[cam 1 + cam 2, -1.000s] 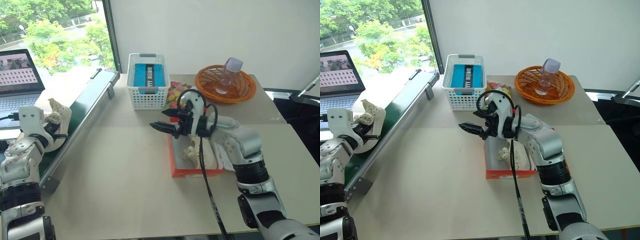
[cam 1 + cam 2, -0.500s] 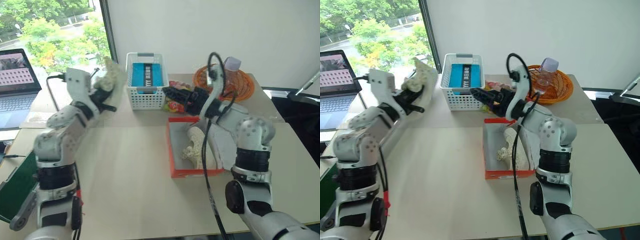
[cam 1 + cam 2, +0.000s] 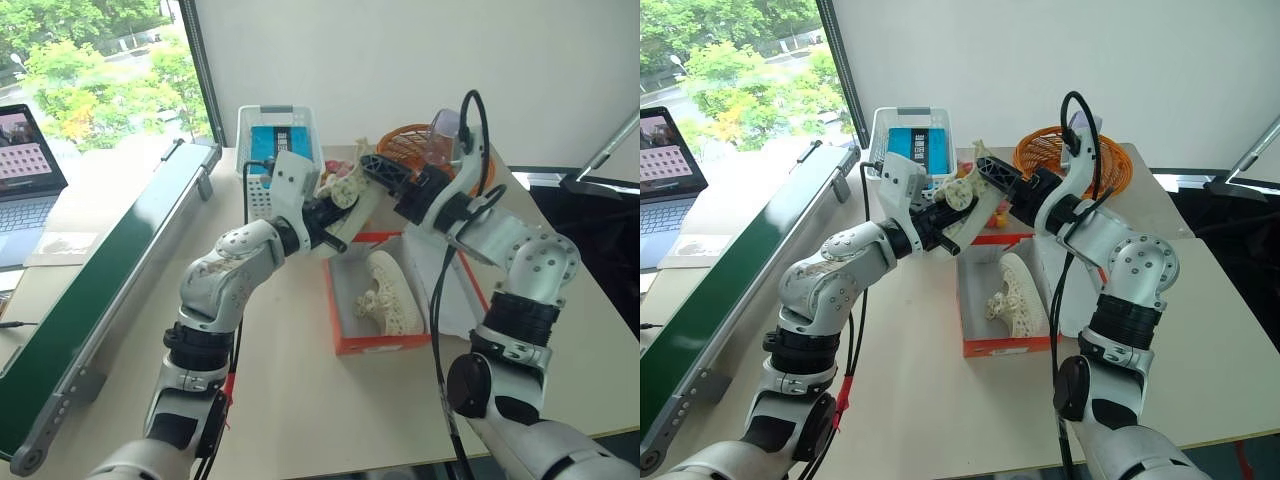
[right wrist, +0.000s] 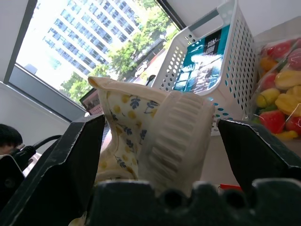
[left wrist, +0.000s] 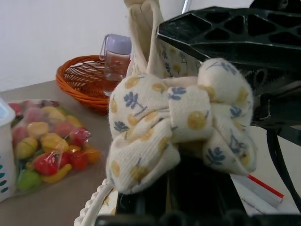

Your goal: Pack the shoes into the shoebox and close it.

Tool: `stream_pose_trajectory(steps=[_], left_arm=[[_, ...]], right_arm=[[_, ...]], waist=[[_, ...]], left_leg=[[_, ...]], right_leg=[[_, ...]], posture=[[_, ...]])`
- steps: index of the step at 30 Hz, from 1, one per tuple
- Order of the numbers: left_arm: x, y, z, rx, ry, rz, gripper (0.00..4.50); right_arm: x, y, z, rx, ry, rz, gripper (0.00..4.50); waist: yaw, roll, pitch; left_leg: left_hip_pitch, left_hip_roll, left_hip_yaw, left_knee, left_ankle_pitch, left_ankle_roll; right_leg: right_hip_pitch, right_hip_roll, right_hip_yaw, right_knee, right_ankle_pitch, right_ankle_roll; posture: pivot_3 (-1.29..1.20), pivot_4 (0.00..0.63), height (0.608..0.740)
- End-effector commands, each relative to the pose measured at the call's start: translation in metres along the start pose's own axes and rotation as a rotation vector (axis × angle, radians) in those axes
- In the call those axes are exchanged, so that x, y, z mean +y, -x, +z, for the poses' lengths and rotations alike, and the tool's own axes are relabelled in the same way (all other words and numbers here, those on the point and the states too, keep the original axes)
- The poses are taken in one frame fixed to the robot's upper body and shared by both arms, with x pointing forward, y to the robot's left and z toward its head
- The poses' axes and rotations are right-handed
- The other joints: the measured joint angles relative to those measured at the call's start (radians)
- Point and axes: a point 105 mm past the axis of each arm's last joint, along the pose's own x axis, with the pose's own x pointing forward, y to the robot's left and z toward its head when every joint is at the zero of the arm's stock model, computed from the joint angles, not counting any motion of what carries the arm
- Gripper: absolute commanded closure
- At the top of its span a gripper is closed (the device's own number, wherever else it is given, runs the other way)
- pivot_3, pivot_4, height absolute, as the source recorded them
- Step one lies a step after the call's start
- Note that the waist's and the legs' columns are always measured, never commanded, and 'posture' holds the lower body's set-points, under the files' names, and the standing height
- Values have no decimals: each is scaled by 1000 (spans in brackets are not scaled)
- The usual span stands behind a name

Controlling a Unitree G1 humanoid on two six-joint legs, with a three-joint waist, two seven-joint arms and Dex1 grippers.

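One shoe (image 3: 388, 296) lay in the open shoebox (image 3: 345, 330) on the worktop (image 3: 280, 390). Above its far end, left claw (image 3: 958, 208) was clamped on 2nd shoe (image 3: 965, 186); right claw (image 3: 992, 176) stood wide, straddling it w/o gripping. Best: right closes firmly before left lets go.

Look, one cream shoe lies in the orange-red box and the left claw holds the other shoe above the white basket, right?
Not quite. In the left eye view the left claw holds the other cream shoe above the orange-red cardboard box, not the basket. One shoe does lie inside.
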Motion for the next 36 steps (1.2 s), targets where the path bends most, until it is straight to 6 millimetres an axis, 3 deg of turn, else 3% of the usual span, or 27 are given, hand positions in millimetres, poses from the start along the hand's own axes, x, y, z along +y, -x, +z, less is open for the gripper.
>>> stream_pose_trajectory(steps=[1,12,13,18,23,26,29,36], left_arm=[[-18,-6,32,-111,-63,-61,4474],[-5,-6,37,-111,-87,-16,4500],[-2,-2,37,-109,-83,-10,4064],[13,27,38,-93,-61,-24,2145],[48,55,31,-6,-134,81,379],[59,69,28,22,-153,117,379],[57,71,22,44,-167,107,379],[37,75,4,116,-218,21,379]], right_arm=[[8,9,12,-53,27,17,261],[11,4,17,-58,37,25,3482],[11,4,19,-59,47,22,3622],[9,9,41,-61,140,10,3764],[21,15,61,25,261,62,3774],[29,18,55,162,304,136,3774],[11,17,38,323,399,94,3774],[-24,14,4,560,403,110,3774]], waist=[[0,0,0],[-2,1,0],[-2,1,0],[-3,2,1],[-2,4,2],[-3,6,3],[-1,6,4],[1,6,4]], left_leg=[[0,0,0,0,0,0],[0,0,0,0,0,0],[0,0,0,0,0,0],[0,0,0,0,0,0],[0,0,0,0,0,0],[0,0,0,-1,0,0],[0,0,0,-1,0,1],[-1,0,1,-1,0,1]], right_leg=[[0,0,0,0,0,0],[0,0,0,-1,0,0],[0,0,0,-1,0,0],[0,0,0,-1,0,0],[0,0,0,-1,0,0],[0,0,0,-2,0,0],[0,0,0,-2,-1,0],[0,0,1,-3,-1,1]], posture=[[0,150,740],[0,150,740],[0,150,740],[0,150,740],[0,150,740],[0,150,740],[0,150,740],[0,150,740]])
